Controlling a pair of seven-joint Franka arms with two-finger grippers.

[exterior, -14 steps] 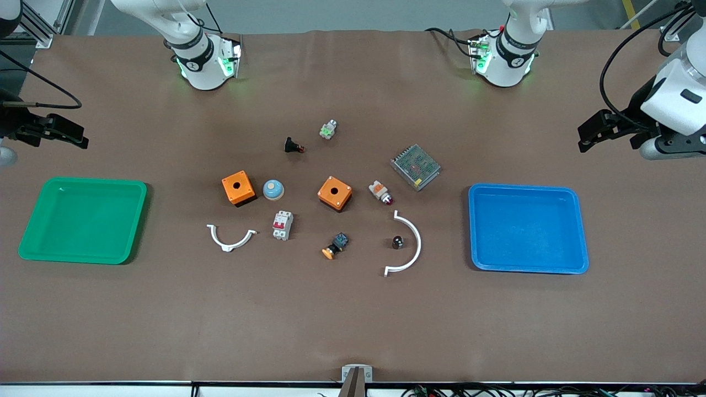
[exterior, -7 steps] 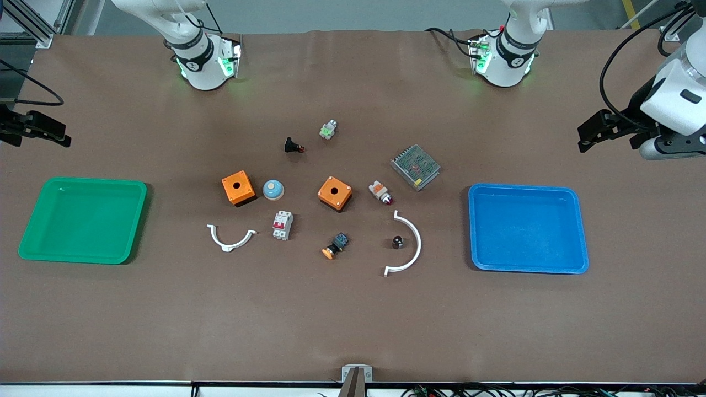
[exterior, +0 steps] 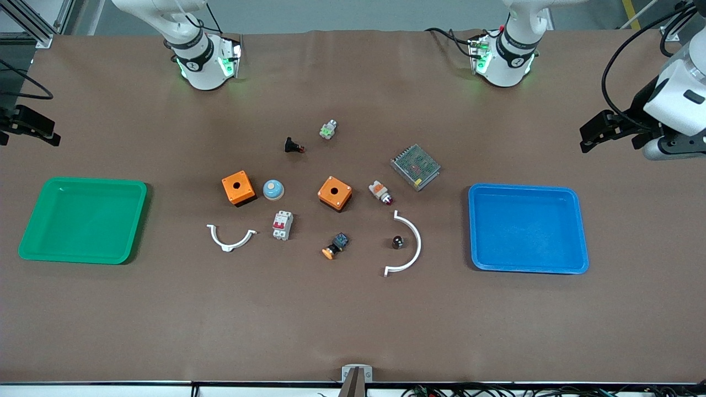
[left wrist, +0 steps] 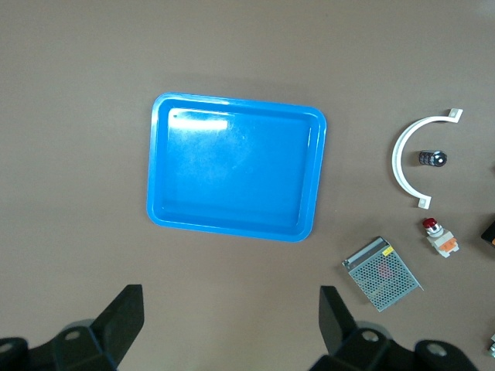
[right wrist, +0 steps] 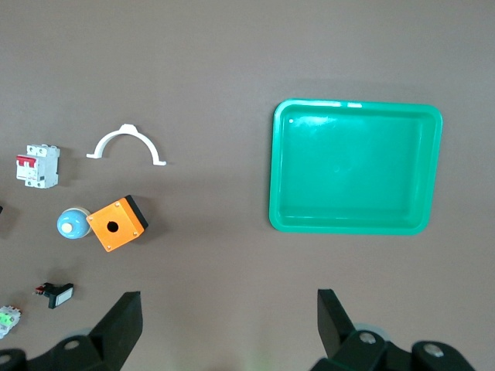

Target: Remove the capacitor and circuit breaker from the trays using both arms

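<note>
The capacitor (exterior: 397,241), a tiny black cylinder, lies inside a white half ring (exterior: 419,242); it also shows in the left wrist view (left wrist: 432,158). The breaker (exterior: 282,225), a white-grey block with red levers, lies next to a smaller white half ring (exterior: 226,246); it also shows in the right wrist view (right wrist: 37,165). My left gripper (exterior: 591,137) is open and empty, high over the table at the left arm's end; its wrist view (left wrist: 230,309) shows bare table between the fingers. My right gripper (exterior: 30,131) is open and empty, high at the right arm's end (right wrist: 230,309).
A green tray (exterior: 83,220) sits at the right arm's end and a blue tray (exterior: 527,229) at the left arm's end. Between them lie two orange boxes (exterior: 238,188) (exterior: 335,193), a blue dome button (exterior: 273,189), a metal mesh unit (exterior: 415,166) and several push buttons.
My right gripper has moved outward toward the right arm's end of the table. My left gripper has barely moved. Nothing on the table has moved.
</note>
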